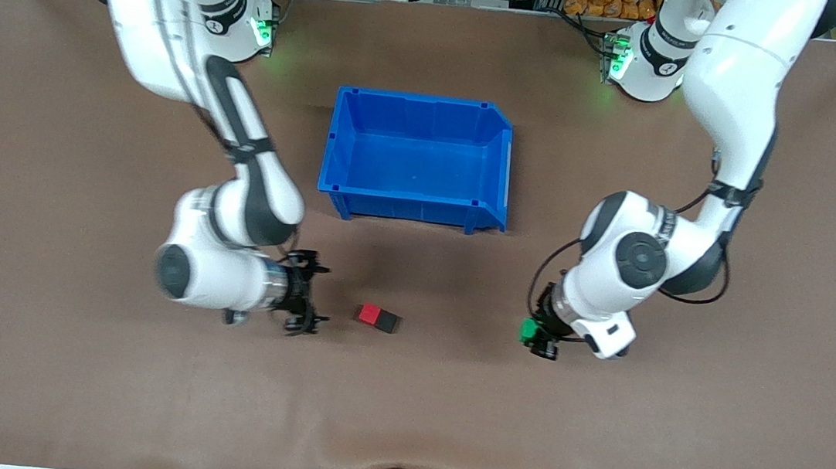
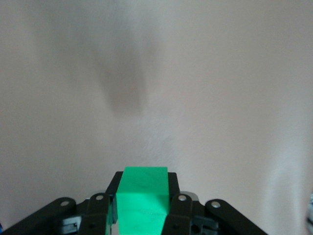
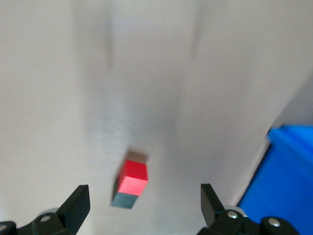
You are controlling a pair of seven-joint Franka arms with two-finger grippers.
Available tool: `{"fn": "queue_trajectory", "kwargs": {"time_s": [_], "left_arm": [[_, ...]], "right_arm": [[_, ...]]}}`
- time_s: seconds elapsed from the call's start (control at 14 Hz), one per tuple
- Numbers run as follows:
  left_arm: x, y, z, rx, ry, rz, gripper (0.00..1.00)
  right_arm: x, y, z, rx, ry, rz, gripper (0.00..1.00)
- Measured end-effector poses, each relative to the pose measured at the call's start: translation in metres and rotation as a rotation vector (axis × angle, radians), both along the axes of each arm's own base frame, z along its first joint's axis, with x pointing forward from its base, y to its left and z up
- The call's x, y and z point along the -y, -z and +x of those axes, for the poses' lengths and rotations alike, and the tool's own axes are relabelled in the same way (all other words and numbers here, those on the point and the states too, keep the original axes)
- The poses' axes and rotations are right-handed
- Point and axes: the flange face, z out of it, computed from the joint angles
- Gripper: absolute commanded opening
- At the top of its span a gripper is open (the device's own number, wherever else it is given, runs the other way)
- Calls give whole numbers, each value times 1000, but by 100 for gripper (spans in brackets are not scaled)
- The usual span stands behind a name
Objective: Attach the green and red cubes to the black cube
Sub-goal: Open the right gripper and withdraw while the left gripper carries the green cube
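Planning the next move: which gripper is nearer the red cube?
Right. The right gripper, open, is well above the table, up and to the left of the red cube in the front view; the left gripper, holding the green cube, is farther off.

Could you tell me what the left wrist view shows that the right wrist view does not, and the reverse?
Only the left wrist view shows the green cube, clamped in the shut left tool over bare brown table.

Only the right wrist view shows the red cube joined to the black cube lying on the table, a corner of the blue bin, and the open right tool, holding nothing.

Both share the table surface and each arm's own black tool fingers.
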Motion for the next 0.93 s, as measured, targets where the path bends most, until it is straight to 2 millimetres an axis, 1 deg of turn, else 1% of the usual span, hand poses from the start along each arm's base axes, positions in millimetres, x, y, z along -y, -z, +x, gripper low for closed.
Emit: {"fn": "queue_trajectory", "kwargs": {"time_s": [0.14, 0.29, 0.36, 0.43, 0.57, 0.71, 0.79, 0.93], "left_arm": [[22, 5, -3, 1, 15, -7, 0], [52, 4, -4, 19, 29, -25, 0], [69, 7, -5, 27, 34, -34, 0], [86, 11, -7, 40, 42, -40, 0], [112, 19, -9, 100, 61, -63, 0], [128, 32, -10, 172, 77, -79, 0], [135, 40, -11, 200, 87, -77, 0], [151, 58, -16, 235, 112, -69, 0]], "right_arm": [[59, -46, 16, 29, -52, -68, 100], [120, -80, 27, 77, -115, -75, 100], [151, -96, 29, 107, -176, -68, 100], [177, -116, 26, 135, -258, -58, 100], [218, -162, 9, 178, -461, -44, 100], [256, -213, -21, 191, -681, -38, 100], [269, -237, -35, 212, -782, -25, 100], [288, -292, -65, 288, -984, -27, 100]]}}
